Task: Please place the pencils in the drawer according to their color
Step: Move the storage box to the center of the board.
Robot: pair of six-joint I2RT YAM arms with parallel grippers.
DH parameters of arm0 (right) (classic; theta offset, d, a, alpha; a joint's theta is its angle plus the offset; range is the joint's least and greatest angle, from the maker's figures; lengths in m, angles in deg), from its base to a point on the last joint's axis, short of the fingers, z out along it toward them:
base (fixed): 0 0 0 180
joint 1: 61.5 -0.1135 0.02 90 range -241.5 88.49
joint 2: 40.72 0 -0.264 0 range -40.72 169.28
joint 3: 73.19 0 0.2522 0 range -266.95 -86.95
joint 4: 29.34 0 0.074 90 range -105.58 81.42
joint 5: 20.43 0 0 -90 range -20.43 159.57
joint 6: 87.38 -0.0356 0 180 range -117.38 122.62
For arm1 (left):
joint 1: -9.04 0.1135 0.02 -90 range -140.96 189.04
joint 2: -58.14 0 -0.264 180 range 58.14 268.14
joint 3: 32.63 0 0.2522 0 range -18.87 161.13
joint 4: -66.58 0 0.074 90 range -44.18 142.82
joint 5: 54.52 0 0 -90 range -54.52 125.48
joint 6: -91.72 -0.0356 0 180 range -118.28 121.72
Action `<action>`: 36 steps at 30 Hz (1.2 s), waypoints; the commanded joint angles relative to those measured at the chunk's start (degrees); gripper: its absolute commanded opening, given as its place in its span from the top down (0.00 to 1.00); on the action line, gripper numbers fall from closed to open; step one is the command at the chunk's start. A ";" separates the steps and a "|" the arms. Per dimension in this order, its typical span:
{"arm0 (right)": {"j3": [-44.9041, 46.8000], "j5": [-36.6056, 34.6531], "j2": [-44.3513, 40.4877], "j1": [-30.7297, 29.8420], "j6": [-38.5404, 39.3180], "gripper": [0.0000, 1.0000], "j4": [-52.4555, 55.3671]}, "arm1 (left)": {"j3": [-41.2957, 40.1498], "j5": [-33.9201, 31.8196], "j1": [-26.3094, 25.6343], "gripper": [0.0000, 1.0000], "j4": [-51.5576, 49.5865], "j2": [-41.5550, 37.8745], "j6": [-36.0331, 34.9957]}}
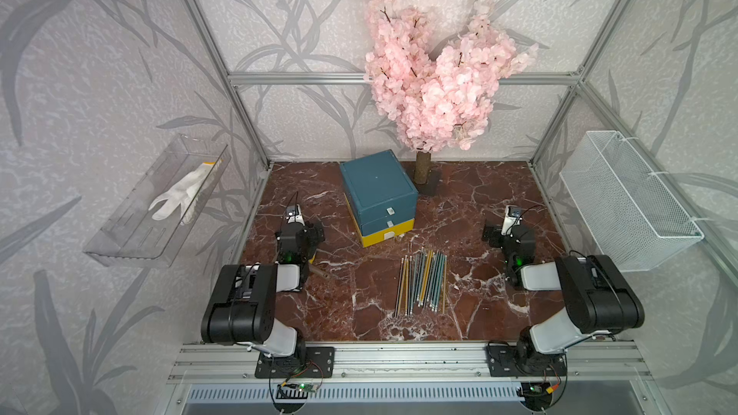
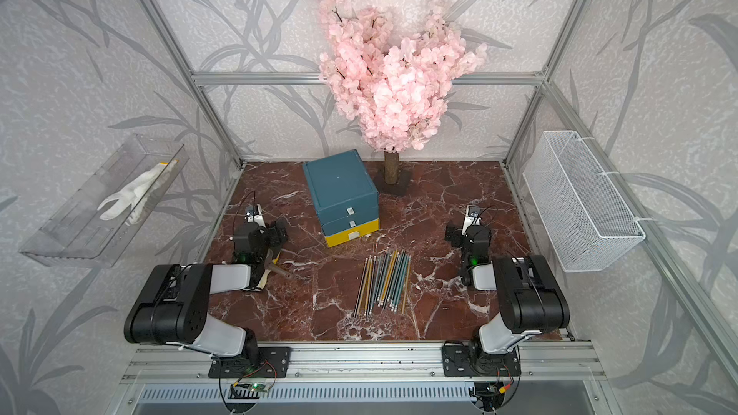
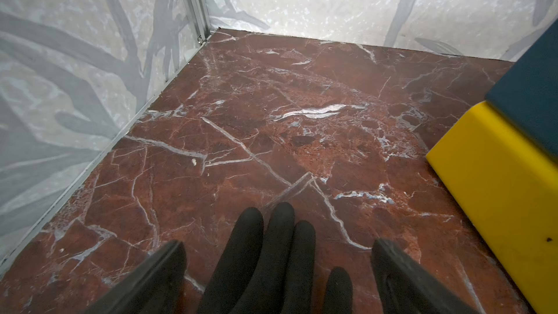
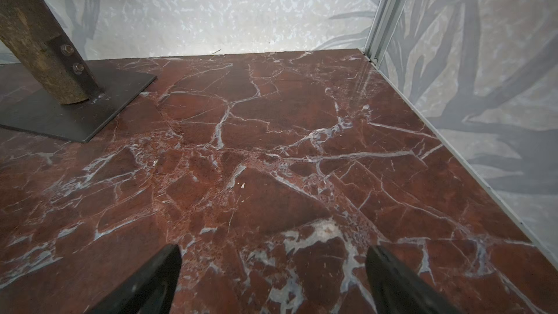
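- The pencils [image 1: 423,281] [image 2: 385,281] lie side by side in one loose bundle on the marble table [image 1: 479,313], visible in both top views. Their pale ends point toward 6 o'clock.
- They sit at 6 o'clock from the drawer [image 1: 377,189] [image 2: 339,187], near it but apart.
- The drawer stands toward 12 o'clock on the table, with a pink blossom tree [image 1: 431,73] just beside it at 1 o'clock.
- The left gripper [image 3: 277,246] sits at 9 o'clock on the table with its jaws wide. Dark prongs [image 3: 250,252] lie between them, touching neither finger.
- The right gripper [image 4: 274,250] sits at 3 o'clock with its jaws wide, and only marble shows between them.
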 commanded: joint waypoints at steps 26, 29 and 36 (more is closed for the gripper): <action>3.66 -5.17 -4.70 0.40 -1.41 0.01 -5.71 | 2.92 -1.43 0.09 0.00 -4.23 -2.00 -0.06; 4.84 -7.57 -12.46 0.40 -2.84 0.01 -0.60 | 6.19 -2.51 0.02 0.00 -12.89 -5.45 0.05; -0.53 -7.50 -31.29 0.82 -23.11 0.01 27.62 | 12.35 -2.10 -0.16 0.00 -29.32 -13.96 3.97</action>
